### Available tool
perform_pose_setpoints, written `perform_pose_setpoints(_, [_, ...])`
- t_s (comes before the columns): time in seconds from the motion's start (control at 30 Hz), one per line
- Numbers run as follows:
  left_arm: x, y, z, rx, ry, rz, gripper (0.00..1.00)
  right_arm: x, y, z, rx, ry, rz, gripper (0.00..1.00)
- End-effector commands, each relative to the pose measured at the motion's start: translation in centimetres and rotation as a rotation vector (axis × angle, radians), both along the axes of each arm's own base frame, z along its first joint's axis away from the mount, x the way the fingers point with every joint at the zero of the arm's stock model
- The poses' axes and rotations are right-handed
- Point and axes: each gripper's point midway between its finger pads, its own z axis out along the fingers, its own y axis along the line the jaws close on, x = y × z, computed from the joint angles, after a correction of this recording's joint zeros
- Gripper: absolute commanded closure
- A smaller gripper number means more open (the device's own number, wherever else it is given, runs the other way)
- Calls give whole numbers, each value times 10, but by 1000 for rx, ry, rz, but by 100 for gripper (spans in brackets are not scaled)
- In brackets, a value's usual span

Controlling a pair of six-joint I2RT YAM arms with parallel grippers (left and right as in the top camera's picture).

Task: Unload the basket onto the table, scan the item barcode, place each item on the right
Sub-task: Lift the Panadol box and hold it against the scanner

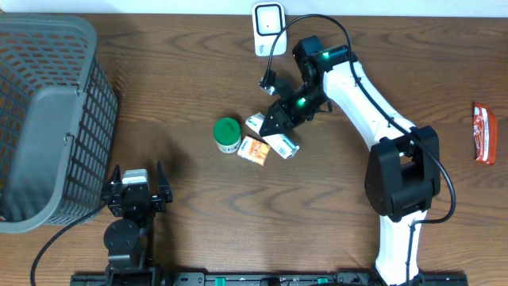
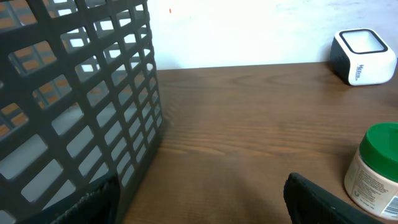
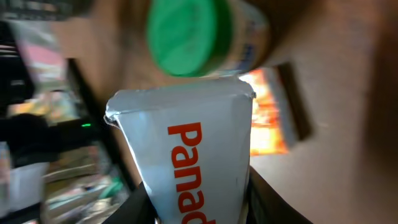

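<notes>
My right gripper (image 3: 200, 208) is shut on a white box (image 3: 186, 149) with orange lettering, its fingers pressing both long sides. Seen from overhead, that gripper (image 1: 270, 124) reaches down-left over a small cluster in the middle of the table, and the white box (image 1: 255, 121) sticks out toward a green-lidded jar (image 1: 228, 133). The white scanner (image 1: 268, 20) stands at the far edge and also shows in the left wrist view as the scanner (image 2: 364, 56). My left gripper (image 1: 136, 191) rests open near the front edge, holding nothing. A barcode is visible on the jar.
An orange packet (image 1: 254, 149) lies beside the jar. A grey mesh basket (image 1: 48, 119) fills the left side, close to my left gripper (image 2: 199, 202). A red snack bar (image 1: 483, 132) lies at the far right.
</notes>
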Motion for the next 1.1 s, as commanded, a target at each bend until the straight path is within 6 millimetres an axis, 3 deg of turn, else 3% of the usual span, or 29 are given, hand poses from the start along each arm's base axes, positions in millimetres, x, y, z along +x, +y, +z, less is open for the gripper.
perform_pose_setpoints(0.0, [-1,1,-17,-9,49,8,15,-4,11,24,135,77,-25,67])
perform_pose_setpoints(0.2, [-1,1,-17,-9,49,8,16,-6,10,24,129,89,-25,67])
perform_pose_setpoints(0.37, [-1,1,-17,-9,49,8,15,10,8,15,92,-1,-31,68])
perform_pose_setpoints(0.43, [-1,1,-17,-9,49,8,15,29,7,7,45,-68,-74,70])
perform_pose_setpoints(0.53, [-1,1,-17,-9,49,8,16,77,-1,-2,-63,-269,-158,70])
perform_pose_setpoints(0.63, [-1,1,-17,-9,49,8,16,106,-6,0,-140,-413,-193,74])
perform_pose_setpoints(1.07, [-1,1,-17,-9,49,8,16,238,-25,57,-371,-1114,-390,69])
